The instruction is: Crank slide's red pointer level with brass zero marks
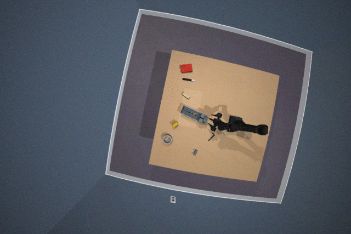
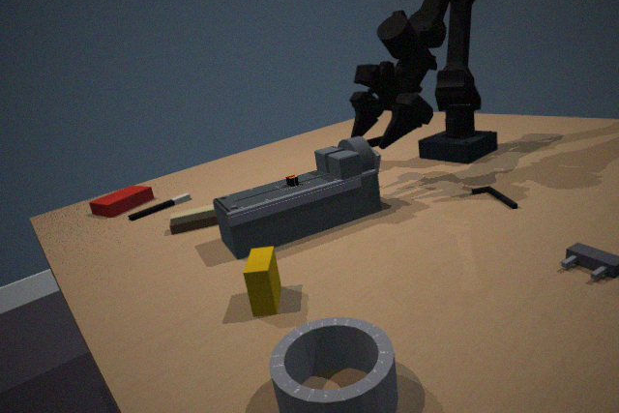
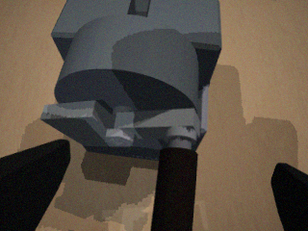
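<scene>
The black gripper [image 3: 168, 218], jaws spread wide w/ nothing gripped btw them, is straddling the dark cylindrical crank handle [image 3: 172, 208], whose long axis is pointing straight back from the grey machine [image 3: 138, 71].

A robot arm [image 2: 457, 23] made entirely of matte black, blocky segments joined by rounded, drum-shaped joints, standing on a square dark base [image 2: 487, 144]. Its gripper [image 2: 382, 126] ends in two thick, wedge-shaped black fingers [image 2: 402, 121] tapering to blunt tips. The surfaces are plain and uniformly dark
</scene>
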